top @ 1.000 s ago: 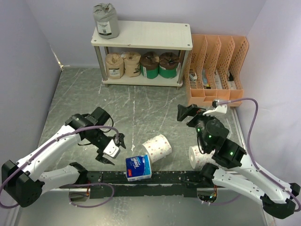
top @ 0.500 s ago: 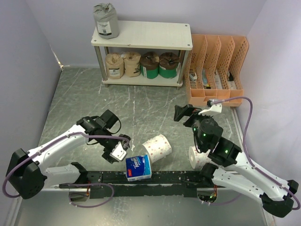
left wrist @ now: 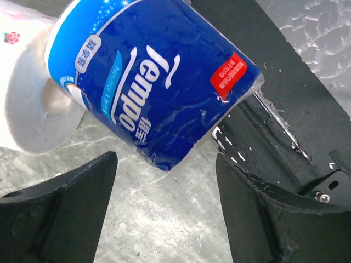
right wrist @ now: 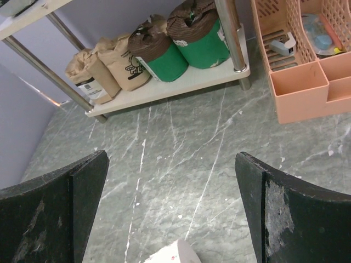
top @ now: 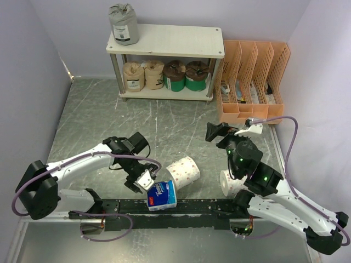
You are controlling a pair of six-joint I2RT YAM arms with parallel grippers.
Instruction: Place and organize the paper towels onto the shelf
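Left claw [top: 143, 181] spread wide, gripping nothing. Blue-and-white pack [left wrist: 159, 82] lies just ahead of its fingertips, one end over the black rail [left wrist: 285, 109], with the dotted white roll [top: 184, 170] touching behind it. Right claw [right wrist: 170, 219] also spread, empty. The shelf [right wrist: 208, 74] is well ahead of it: brown-and-green rolls [right wrist: 164, 55] and tan rolls [right wrist: 109, 66] on the lower board, grey roll [top: 123, 24] on top.

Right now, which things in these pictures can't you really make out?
- Top view: white roll beside the right arm, mostly hidden by it.
- Top view: orange organizer contents, too small.
- Left wrist view: dotted roll, cut off by the edge, behind the blue pack.
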